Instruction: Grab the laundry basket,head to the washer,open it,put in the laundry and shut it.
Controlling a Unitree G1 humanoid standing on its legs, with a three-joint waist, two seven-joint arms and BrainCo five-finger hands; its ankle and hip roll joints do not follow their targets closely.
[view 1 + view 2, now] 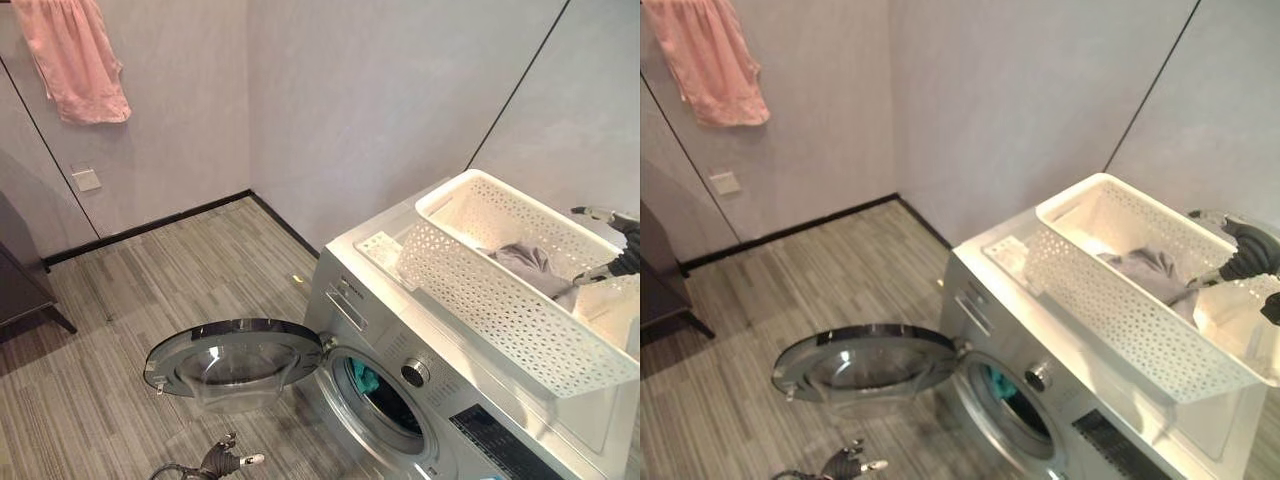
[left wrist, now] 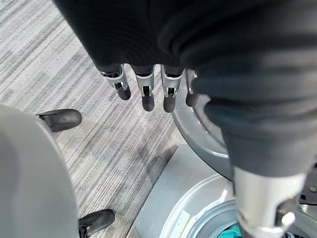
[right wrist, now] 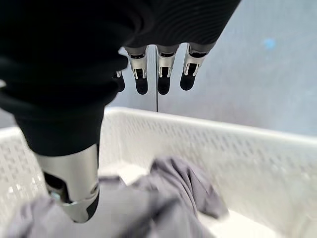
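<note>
Soft even light (wrist foregrounds blurred)

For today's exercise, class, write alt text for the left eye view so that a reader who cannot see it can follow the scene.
A white laundry basket holding grey laundry sits on top of a washer whose round door hangs open. The right hand reaches over the basket's far end, open. A pink cloth hangs on the wall.

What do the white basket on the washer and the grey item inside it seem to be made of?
The laundry basket looks like rigid white plastic with a matte finish: its walls carry a regular pattern of punched holes. The grey garment seems to be soft, thin fabric, probably cotton or a blend, since it lies in loose folds.
</note>
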